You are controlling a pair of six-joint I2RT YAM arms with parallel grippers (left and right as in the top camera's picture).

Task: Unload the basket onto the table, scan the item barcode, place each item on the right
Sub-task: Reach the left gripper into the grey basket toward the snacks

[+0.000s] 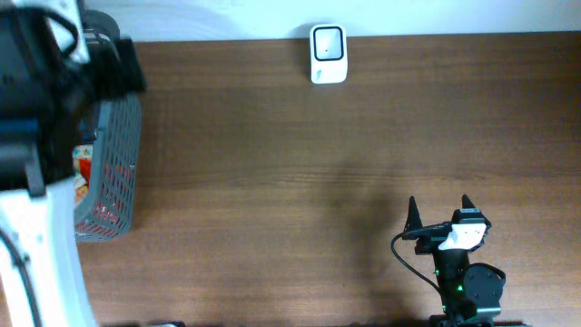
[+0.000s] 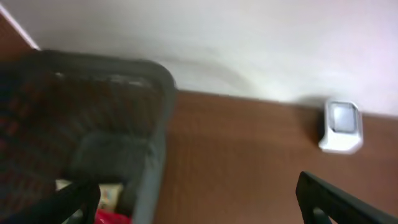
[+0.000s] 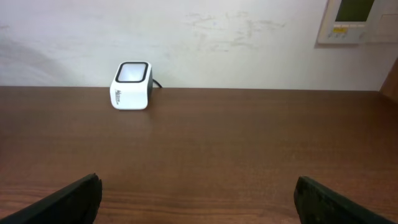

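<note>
The item, seemingly a red packet point(image 1: 82, 169), lies in the basket point(image 1: 123, 154) at the table's left edge. It is probably light and crinkly, so pinch across a flat side. The left gripper point(image 2: 199, 202) hovers wide above it, and the right gripper point(image 1: 438, 211) is wide and empty.

The scanner point(image 1: 328, 54) stands on the table point(image 1: 272, 182) at its far edge, against the wall point(image 3: 249, 43). Well to the left of the scanner and nearer the robot, the basket point(image 1: 113, 173) sits at the table's left edge with packets point(image 1: 82, 168) inside it, and the left gripper point(image 2: 199, 199) hangs over it. The right gripper point(image 1: 439, 204) is right of the scanner and well in front of it, by the table's near edge. A wall panel point(image 3: 357, 22) is mounted behind the scanner, to its right.
</note>
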